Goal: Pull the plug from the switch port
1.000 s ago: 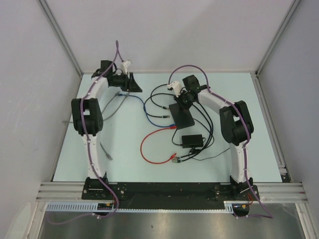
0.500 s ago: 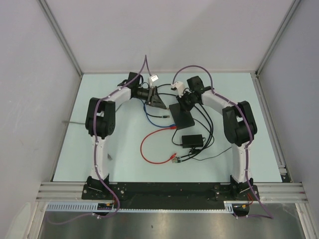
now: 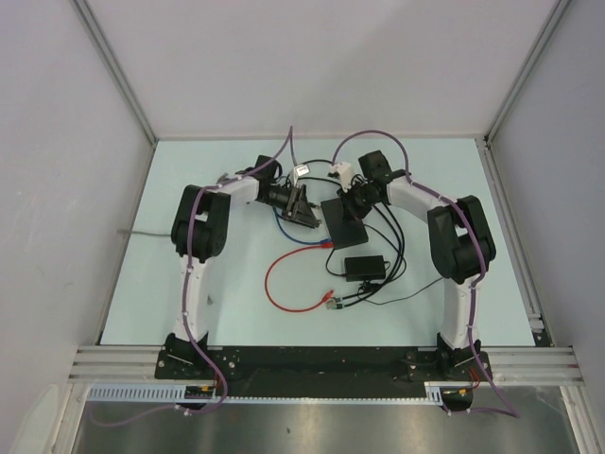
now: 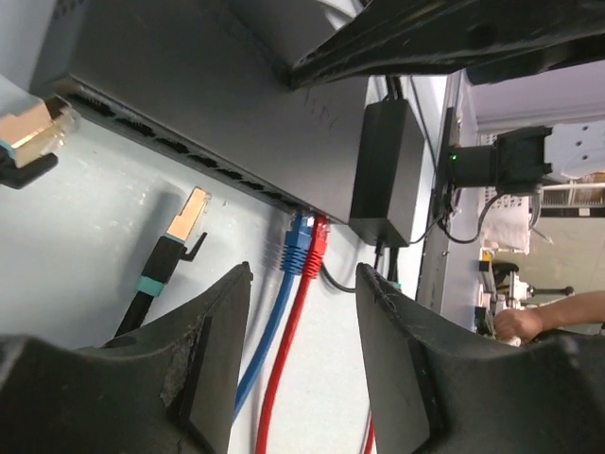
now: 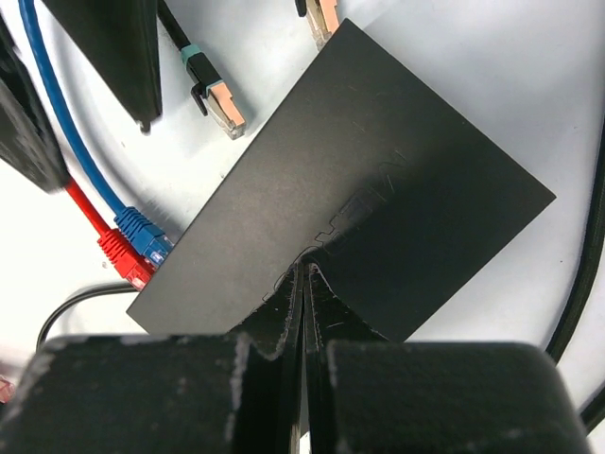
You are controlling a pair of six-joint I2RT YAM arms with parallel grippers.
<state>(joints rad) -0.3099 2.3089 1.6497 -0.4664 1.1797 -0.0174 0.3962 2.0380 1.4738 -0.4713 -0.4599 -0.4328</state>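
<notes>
- The switch [image 5: 378,189] lies flat on the table [image 5: 454,57], right under the right tool [image 5: 304,272], whose tips are closed together and pressed on its lid, gripping nothing
- It looks light and smooth-topped, so I judge it would slide under a tug unless it is held down; the pressing tips seem to be the brace
- The blue plug [image 4: 299,242] and red plug [image 4: 315,248] sit side by side in ports just ahead of the left tool [image 4: 302,284], which is open, one finger to each side of their cables and touching neither
- I cannot tell which of the two is meant
- Each plug is a small stiff body on a limp cable, so the body, close to the port, is the likely place to pinch; the cable would only flex
- The switch's long axis runs across the left tool's front, with the port edge facing that tool
- The plugs point nose-in to that edge with their long axis along the tool's reach, so a straight pull back towards the wrist fits
</notes>
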